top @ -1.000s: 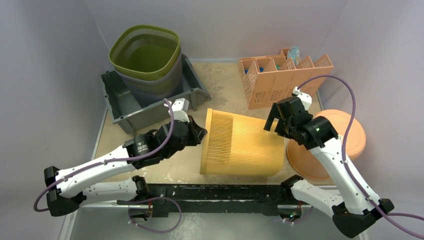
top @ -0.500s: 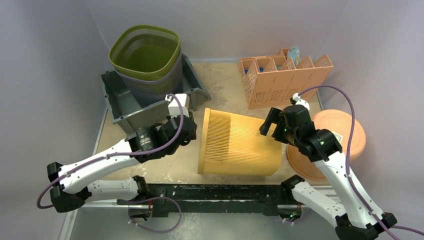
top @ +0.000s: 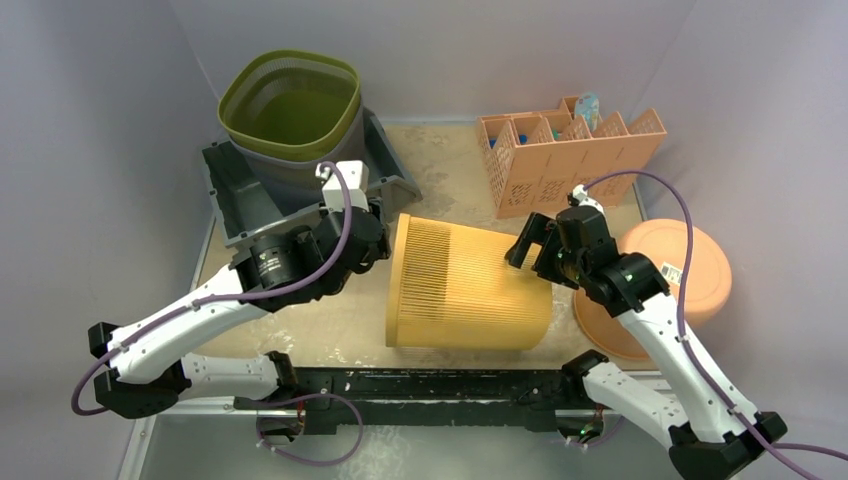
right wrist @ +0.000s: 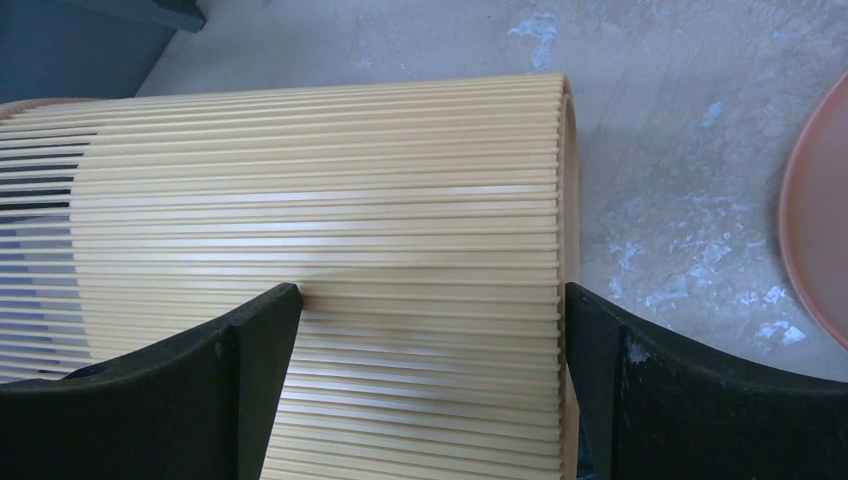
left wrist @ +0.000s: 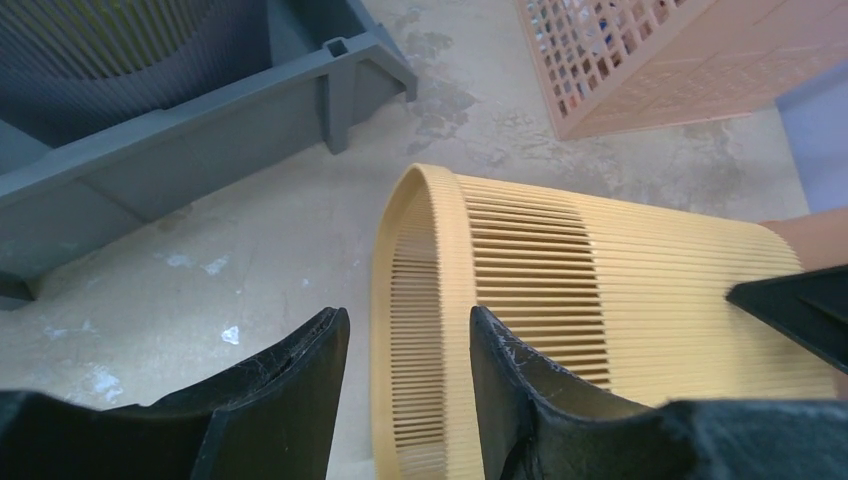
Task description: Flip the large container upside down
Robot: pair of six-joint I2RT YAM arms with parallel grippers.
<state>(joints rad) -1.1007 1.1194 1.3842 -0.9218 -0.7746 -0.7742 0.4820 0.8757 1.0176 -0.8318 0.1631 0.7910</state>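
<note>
The large yellow slatted container (top: 470, 290) lies on its side mid-table, open rim to the left and base to the right. My left gripper (top: 385, 250) is open and straddles the top of the rim, one finger inside and one outside, with a small gap on the outer side; the left wrist view shows the gripper (left wrist: 405, 330) and the container (left wrist: 620, 270). My right gripper (top: 525, 245) is wide open over the container's base end. In the right wrist view the gripper (right wrist: 430, 300) spans the slatted wall (right wrist: 320, 200), its right finger at the base edge.
A grey bin (top: 250, 200) holding a green basket (top: 292, 100) stands at the back left, close behind the left gripper. An orange lattice crate (top: 560, 160) is at the back right. A round orange lid (top: 670, 280) lies right of the container.
The container has shifted a little to the left. My left gripper has moved up and back onto the rim. My right gripper has moved left along the container's top.
</note>
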